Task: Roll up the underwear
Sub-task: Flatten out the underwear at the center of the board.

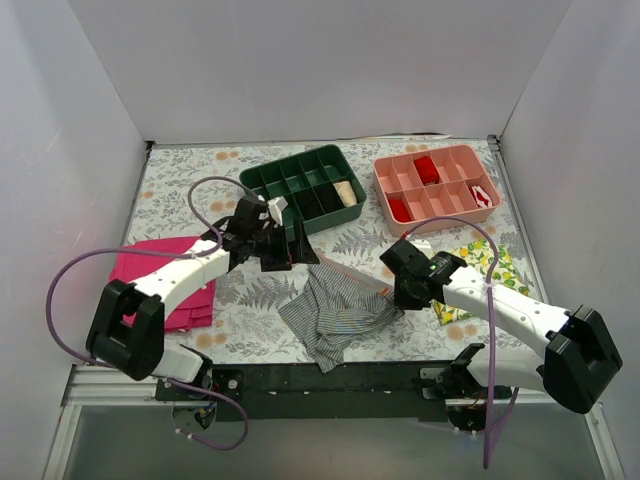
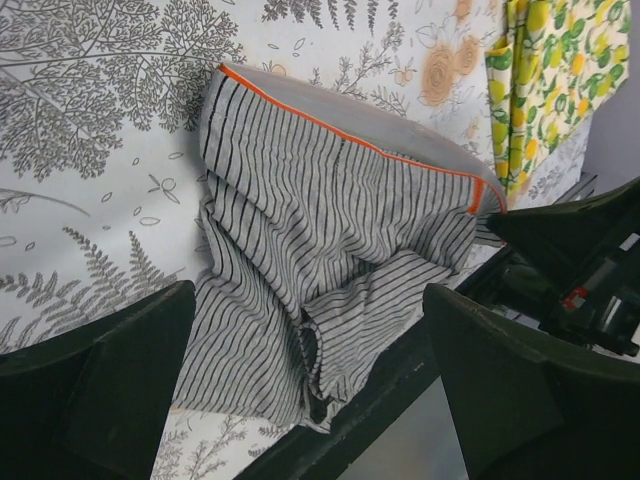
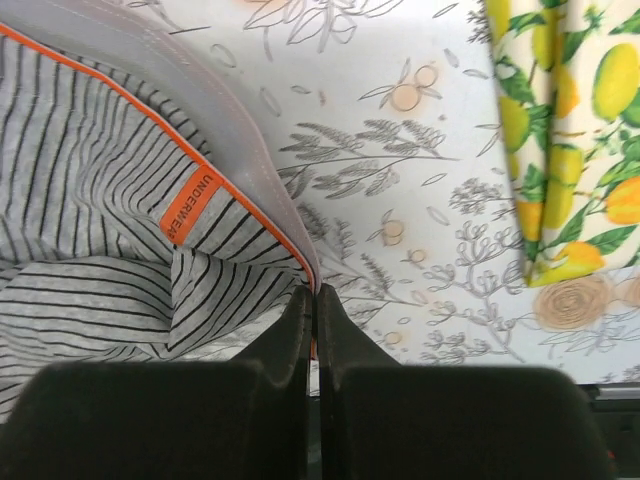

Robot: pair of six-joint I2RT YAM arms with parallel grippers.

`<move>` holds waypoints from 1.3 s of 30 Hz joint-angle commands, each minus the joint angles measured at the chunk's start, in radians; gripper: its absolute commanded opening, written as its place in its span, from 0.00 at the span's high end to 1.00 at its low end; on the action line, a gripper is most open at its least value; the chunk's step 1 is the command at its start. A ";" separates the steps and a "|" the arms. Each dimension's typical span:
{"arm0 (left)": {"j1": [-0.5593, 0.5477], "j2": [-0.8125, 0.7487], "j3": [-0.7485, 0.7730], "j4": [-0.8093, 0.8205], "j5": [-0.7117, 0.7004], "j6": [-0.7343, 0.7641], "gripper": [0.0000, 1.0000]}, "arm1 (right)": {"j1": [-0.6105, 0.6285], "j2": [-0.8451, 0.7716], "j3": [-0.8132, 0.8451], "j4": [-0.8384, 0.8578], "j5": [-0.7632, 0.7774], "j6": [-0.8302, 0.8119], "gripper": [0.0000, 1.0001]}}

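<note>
Jaws of the right gripper point(image 3: 315, 298) are pinched tight on the waistband corner of the underwear point(image 1: 335, 310), which lies crumpled by the table's point(image 1: 180, 190) near edge, mid-width. The left gripper point(image 1: 285, 248) hovers beyond it, spread wide.

We see a leaf-printed table point(image 1: 190, 190) bearing the striped underwear point(image 1: 335, 312) near us, a magenta cloth point(image 1: 140, 257) at left, a lemon-print cloth point(image 1: 495, 262) at right, and a green tray point(image 1: 285, 162) and a pink tray point(image 1: 445, 213) behind.

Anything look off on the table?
The underwear lies bunched and skewed, legs crumpled, not flat. The right fingers pinch its waistband at one corner. Nothing spilled or damaged.
</note>
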 commanded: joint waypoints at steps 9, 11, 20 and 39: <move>-0.102 0.211 0.088 0.120 -0.168 0.014 0.02 | -0.107 0.070 0.062 0.078 -0.090 -0.252 0.99; -0.104 0.237 0.093 0.143 -0.196 0.014 0.02 | -0.110 0.077 0.059 0.091 -0.113 -0.263 0.99; -0.104 0.358 0.137 0.255 -0.192 0.040 0.02 | -0.136 0.108 0.050 0.141 -0.190 -0.314 0.99; -0.104 0.274 0.032 0.327 -0.156 0.027 0.49 | -0.176 0.088 0.027 0.154 -0.234 -0.351 0.99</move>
